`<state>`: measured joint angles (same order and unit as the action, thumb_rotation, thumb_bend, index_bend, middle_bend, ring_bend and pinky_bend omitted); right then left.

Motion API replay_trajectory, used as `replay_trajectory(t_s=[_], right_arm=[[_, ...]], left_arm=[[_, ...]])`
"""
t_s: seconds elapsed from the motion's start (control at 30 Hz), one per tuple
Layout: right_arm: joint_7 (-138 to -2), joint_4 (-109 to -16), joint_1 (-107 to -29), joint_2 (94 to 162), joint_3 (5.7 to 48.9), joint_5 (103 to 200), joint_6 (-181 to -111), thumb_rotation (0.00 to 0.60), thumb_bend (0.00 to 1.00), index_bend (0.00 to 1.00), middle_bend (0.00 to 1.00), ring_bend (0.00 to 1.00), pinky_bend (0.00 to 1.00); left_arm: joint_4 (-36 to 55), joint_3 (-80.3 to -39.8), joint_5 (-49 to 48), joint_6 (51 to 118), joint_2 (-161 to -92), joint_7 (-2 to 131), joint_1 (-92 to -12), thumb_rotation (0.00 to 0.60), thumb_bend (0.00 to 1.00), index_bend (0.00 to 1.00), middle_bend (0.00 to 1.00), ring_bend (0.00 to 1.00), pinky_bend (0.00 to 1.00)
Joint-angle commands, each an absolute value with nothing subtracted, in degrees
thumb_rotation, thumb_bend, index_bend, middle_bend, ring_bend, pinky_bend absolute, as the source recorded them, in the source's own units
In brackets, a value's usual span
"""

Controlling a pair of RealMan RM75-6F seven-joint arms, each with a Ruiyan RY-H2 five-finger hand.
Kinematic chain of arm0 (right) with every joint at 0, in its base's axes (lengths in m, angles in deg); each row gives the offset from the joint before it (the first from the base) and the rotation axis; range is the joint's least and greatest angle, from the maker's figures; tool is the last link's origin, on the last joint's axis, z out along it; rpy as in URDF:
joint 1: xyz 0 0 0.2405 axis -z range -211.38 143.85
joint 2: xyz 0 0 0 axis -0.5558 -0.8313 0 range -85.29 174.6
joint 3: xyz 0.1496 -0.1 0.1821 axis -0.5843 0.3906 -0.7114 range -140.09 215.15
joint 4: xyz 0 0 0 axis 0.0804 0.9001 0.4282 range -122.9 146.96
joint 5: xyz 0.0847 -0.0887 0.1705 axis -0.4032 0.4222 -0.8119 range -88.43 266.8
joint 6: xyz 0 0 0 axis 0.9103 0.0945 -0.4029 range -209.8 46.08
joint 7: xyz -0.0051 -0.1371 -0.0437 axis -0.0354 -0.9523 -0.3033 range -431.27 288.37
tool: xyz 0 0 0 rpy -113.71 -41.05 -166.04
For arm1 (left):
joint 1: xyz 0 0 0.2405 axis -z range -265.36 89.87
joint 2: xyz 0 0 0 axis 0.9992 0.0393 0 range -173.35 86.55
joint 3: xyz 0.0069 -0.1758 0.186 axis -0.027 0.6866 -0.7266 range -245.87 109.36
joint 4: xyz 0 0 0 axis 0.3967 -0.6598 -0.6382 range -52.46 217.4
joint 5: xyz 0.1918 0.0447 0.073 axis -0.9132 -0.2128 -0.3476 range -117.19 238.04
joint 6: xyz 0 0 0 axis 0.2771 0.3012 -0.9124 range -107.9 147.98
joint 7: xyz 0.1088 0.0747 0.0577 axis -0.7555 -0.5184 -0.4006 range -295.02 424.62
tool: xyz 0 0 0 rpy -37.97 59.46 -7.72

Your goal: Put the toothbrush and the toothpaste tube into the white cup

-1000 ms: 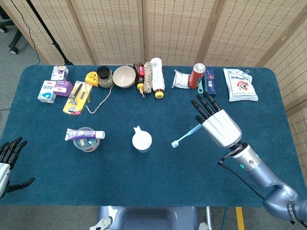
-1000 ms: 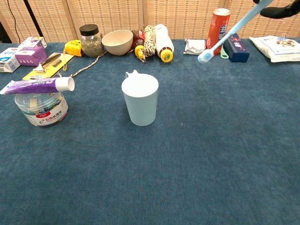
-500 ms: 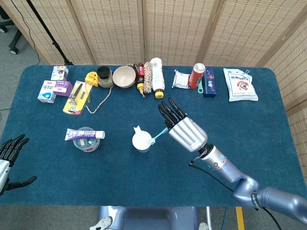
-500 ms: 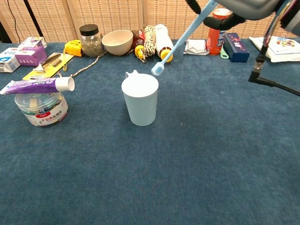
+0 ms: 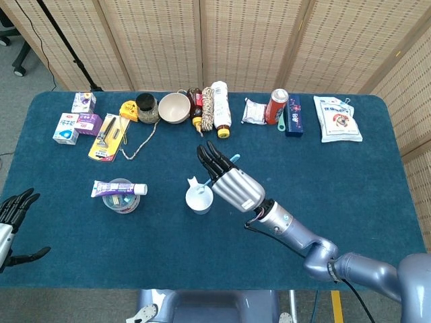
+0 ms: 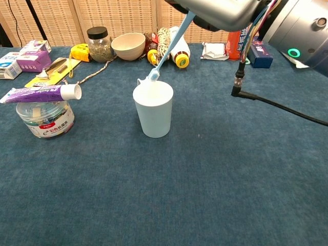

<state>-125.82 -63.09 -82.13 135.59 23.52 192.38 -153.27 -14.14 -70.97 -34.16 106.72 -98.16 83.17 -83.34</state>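
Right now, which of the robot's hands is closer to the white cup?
The right hand. It hovers just beside and above the white cup, holding the toothbrush with its head at the cup's rim. The left hand sits far off at the table's left edge.

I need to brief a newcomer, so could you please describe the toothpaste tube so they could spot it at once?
On the blue table, look left of the white cup to a clear round tub. The toothpaste tube lies flat across its lid: purple, with a white cap pointing toward the cup.
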Motion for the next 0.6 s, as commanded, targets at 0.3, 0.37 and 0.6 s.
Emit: replay_trajectory(t_s=[0.3, 0.37, 0.6], right_arm=[[-127.30, -58.87, -81.81, 137.25, 26.48, 194.26, -154.01, 0.600, 0.48, 0.65, 0.14, 0.00, 0.03], [-127.50, -58.16, -81.82, 137.54, 26.93, 194.93, -154.48, 0.600, 0.48, 0.64, 0.14, 0.00, 0.03], [-128.78, -56.44, -81.93, 139.08, 27.68, 195.83, -155.00, 0.600, 0.49, 0.35, 0.10, 0.00, 0.03]], left_arm=[[-13.71, -70.97, -34.01, 106.69, -98.00, 83.93, -83.29, 0.600, 0.01, 0.00, 0.00, 0.00, 0.00], [-13.77, -70.96, -34.02, 106.63, -97.97, 83.97, -83.23, 0.600, 0.01, 0.00, 0.00, 0.00, 0.00], [-13.86, -71.08, -34.15, 106.33, -97.92, 83.86, -83.08, 0.600, 0.01, 0.00, 0.00, 0.00, 0.00]])
